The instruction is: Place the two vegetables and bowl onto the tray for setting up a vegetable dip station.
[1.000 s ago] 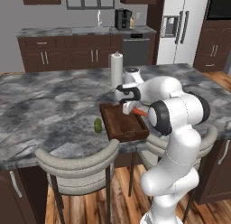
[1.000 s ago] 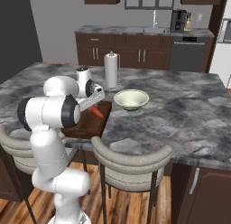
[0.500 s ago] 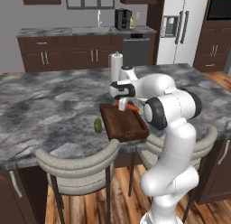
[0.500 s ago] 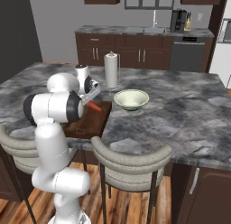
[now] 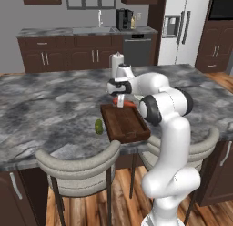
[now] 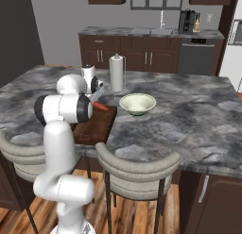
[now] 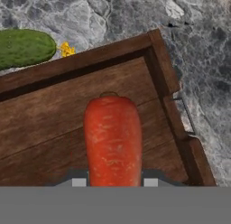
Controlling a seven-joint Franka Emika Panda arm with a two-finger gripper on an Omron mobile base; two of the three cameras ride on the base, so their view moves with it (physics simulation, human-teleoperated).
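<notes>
Carrot (image 7: 113, 137) clamped in hand (image 7: 114, 181), above tray (image 7: 54, 123).

- The tray (image 5: 125, 124) floor lay bare and reachable from above.
- A paper-towel roll (image 6: 116, 73) stood behind the tray.
- The bowl (image 6: 137, 104) sat just beside the tray.

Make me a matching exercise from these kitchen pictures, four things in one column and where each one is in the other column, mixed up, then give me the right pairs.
Things:
1. carrot
2. cucumber
3. bowl
4. paper-towel roll

Places:
A. on the counter beside the tray, outside its rim
B. upright on the counter behind the bowl, in the right base view
C. held in the gripper above the tray
D. on the counter, on the tray's other side from the cucumber

Pairs: 1-C, 2-A, 3-D, 4-B
</notes>
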